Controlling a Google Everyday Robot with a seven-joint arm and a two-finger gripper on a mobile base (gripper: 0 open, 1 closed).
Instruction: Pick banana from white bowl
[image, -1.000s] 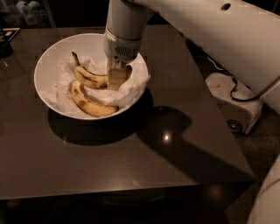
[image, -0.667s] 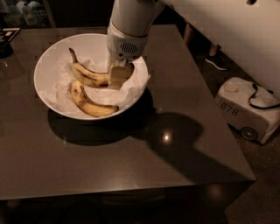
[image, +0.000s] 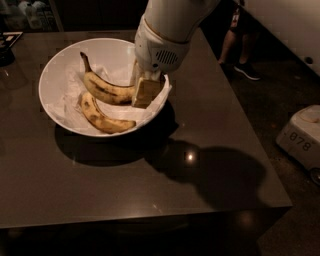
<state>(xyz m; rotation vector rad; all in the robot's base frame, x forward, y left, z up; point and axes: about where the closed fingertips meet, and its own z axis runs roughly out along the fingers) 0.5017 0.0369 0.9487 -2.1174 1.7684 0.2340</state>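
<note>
The white bowl (image: 55, 70), lined with crumpled white paper, stands on the dark table's far left part. Two bananas lie in it. The banana (image: 105, 90) is slim and curved, with dark streaks and a long dark stem pointing to the back left. A thicker blotched banana (image: 102, 120) lies in front of it. My gripper (image: 141, 90) reaches down into the bowl's right side and is shut on the slim banana's right end. That end is hidden behind the tan fingers (image: 146, 92). The banana still rests on the paper.
The dark glossy table (image: 165, 180) has its front edge low in view and its right edge near the floor. A white machine marked 078 (image: 301, 140) stands on the floor at right. A person's legs (image: 239, 45) show at the back right. A dark object (image: 6, 52) sits at the far left.
The gripper stays at the slim banana's right end inside the bowl. The arm above it now leans more to the right, and the white machine on the floor has shifted right in view.
</note>
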